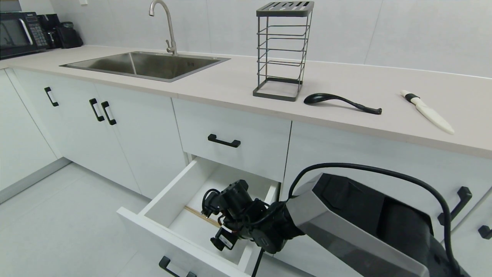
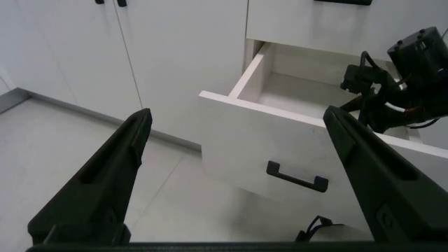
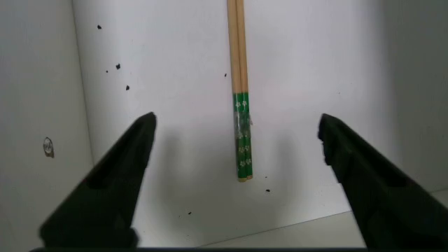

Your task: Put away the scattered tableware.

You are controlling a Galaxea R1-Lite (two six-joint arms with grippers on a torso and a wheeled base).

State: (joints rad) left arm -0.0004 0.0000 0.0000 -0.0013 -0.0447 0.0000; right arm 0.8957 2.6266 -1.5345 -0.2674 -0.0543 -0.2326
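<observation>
Chopsticks (image 3: 239,70) lie in the drawer (image 1: 161,231); right pincer (image 3: 238,129) above them wide and empty, left pincer (image 2: 238,115) wide. Next likely: right pincer grasps chopsticks.

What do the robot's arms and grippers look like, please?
The right arm has a grey angular shell with black panels, a black cable arching over it, and a black wrist with bundled wires. The left gripper and right gripper have matte-black tapering fingers.

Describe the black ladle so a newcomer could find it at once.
Start at the pale beige countertop. Beside the foot of the dark wire rack lies the black curved-handled ladle. Unlike the white knife farther right, it is all black with a rounded bowl.
</observation>
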